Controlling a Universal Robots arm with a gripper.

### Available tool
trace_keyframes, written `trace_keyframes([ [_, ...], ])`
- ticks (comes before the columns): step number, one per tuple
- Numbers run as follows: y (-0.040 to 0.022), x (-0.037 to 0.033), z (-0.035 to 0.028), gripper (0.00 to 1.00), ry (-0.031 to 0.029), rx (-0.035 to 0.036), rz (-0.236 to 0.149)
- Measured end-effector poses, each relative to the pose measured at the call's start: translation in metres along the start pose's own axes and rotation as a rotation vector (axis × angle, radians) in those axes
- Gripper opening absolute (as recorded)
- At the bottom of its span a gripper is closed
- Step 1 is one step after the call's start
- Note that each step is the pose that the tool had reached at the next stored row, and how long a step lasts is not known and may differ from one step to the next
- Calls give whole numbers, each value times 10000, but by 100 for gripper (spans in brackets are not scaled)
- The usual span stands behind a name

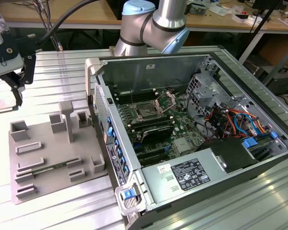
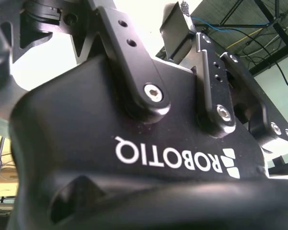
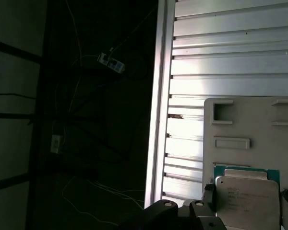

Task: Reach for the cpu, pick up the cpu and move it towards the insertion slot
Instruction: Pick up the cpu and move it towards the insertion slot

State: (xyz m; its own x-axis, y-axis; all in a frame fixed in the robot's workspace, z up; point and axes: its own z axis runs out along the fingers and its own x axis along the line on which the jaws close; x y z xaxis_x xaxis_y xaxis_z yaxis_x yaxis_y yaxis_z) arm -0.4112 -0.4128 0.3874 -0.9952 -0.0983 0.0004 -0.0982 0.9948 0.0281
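Gripping the cpu by two opposite edges between dark fingers, drawn in narrow, in the first wrist view; holding it clear above the grey fixture plate. Hovering with the gripper at the exterior view's left, well apart from the insertion slot sitting inside the open computer case, metal frame standing raised

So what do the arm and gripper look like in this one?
The arm is a silver metal tube with pale blue joint caps, and a thick black cable runs alongside it. The gripper is matt black with bolted link bars, silver screw heads and white lettering on its body.
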Motion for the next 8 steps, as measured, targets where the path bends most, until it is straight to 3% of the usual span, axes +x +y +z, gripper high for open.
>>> trace_keyframes([
  [8, 1, 0, -17, 55, 0, -1, 0],
])
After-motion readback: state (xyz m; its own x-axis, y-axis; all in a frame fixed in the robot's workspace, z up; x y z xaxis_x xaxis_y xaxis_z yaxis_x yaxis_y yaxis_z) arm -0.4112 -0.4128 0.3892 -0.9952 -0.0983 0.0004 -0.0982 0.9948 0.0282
